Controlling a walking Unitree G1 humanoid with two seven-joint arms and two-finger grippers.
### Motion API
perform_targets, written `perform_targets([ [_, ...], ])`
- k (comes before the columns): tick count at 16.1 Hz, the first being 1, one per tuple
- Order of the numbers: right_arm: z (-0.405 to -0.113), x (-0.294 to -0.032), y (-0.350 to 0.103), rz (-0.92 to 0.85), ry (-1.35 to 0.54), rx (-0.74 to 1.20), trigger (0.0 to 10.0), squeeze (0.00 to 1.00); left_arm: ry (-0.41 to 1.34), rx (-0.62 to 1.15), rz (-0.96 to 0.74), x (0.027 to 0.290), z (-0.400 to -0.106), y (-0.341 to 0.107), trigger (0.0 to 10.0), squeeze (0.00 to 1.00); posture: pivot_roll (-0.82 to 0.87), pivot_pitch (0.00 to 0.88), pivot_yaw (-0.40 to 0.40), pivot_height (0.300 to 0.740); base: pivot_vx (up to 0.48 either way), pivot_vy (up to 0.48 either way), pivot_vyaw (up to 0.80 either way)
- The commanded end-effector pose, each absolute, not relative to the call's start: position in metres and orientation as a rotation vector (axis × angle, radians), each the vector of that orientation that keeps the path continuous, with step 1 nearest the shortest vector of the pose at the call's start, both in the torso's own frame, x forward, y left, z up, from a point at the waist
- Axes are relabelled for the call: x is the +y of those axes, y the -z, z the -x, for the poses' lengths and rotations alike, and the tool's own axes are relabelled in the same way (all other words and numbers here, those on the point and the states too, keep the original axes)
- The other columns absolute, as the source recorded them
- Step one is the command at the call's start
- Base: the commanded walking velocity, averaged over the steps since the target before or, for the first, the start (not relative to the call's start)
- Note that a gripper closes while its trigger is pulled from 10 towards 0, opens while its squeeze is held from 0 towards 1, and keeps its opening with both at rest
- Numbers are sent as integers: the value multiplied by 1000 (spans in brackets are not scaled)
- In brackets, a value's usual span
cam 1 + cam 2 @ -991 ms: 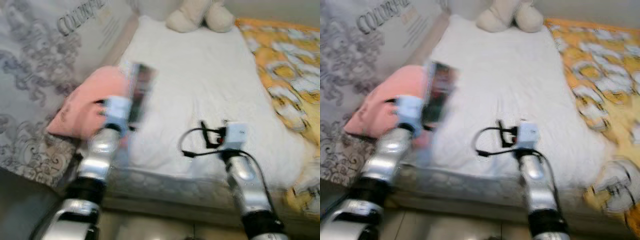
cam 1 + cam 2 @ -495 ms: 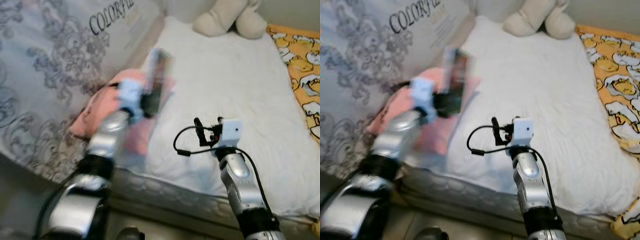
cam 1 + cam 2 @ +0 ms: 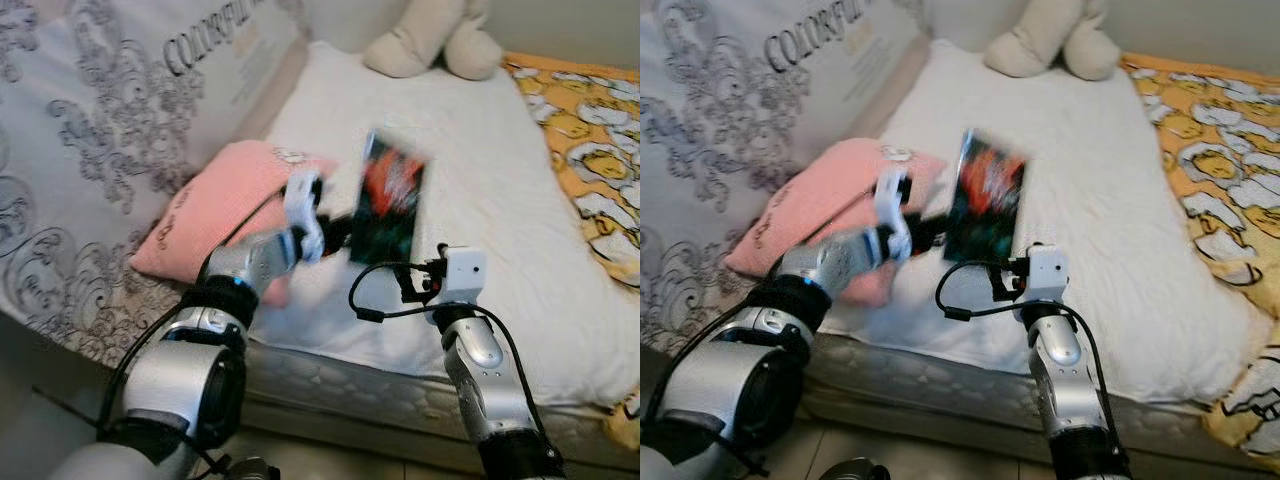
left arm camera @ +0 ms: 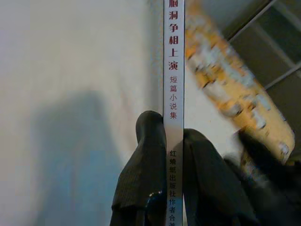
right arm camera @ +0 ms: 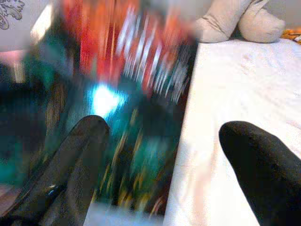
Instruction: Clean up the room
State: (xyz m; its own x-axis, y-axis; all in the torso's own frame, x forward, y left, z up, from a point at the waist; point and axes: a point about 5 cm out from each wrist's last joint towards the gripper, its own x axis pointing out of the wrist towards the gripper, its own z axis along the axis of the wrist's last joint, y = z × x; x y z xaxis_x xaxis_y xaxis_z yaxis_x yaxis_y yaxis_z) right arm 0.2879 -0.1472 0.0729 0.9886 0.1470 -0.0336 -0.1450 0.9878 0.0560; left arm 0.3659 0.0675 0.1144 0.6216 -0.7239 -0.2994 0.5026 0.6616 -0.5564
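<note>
Left gripper (image 4: 173, 155): jaws clamped on book (image 3: 388, 200) spine, held upright above white bed (image 3: 480, 150) beside pink pillow (image 3: 215, 205). Right gripper (image 5: 164, 155): jaws apart nr cover. Risk: thin edge grip; book may pivot or slip w/ arm swing.

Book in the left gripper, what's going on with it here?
The left gripper is shut on a book, its fingers pinching it at the spine, and holds it upright above the white mattress. The book is blurred in the eye views. The right gripper is open just in front of the cover, touching nothing. A pink pillow lies at the mattress's left edge, a plush toy at the far end and a yellow blanket on the right.
</note>
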Motion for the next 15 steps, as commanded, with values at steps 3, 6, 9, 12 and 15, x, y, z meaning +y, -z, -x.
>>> perform_targets([
  [3,-268,-155,-71,-1,-169,71,10000,157,692,647,231,78,-354,-82,10000,0,-67,48,-33,740,0,0,0],
  [6,-252,-164,-78,13,-152,68,10000,157,535,559,3,94,-366,-87,10000,0,-117,72,-37,740,0,0,0],
  [9,-239,-153,-84,22,-225,54,10000,157,489,446,-16,98,-382,-112,10000,0,-118,67,-22,740,0,0,0],
  [12,-236,-152,-82,6,-215,74,10000,157,487,396,-11,95,-388,-125,10000,0,-111,60,-12,740,0,0,0],
  [15,-236,-147,-82,0,-221,83,10000,161,557,377,-102,79,-386,-126,10000,0,-105,64,0,740,0,0,0],
])
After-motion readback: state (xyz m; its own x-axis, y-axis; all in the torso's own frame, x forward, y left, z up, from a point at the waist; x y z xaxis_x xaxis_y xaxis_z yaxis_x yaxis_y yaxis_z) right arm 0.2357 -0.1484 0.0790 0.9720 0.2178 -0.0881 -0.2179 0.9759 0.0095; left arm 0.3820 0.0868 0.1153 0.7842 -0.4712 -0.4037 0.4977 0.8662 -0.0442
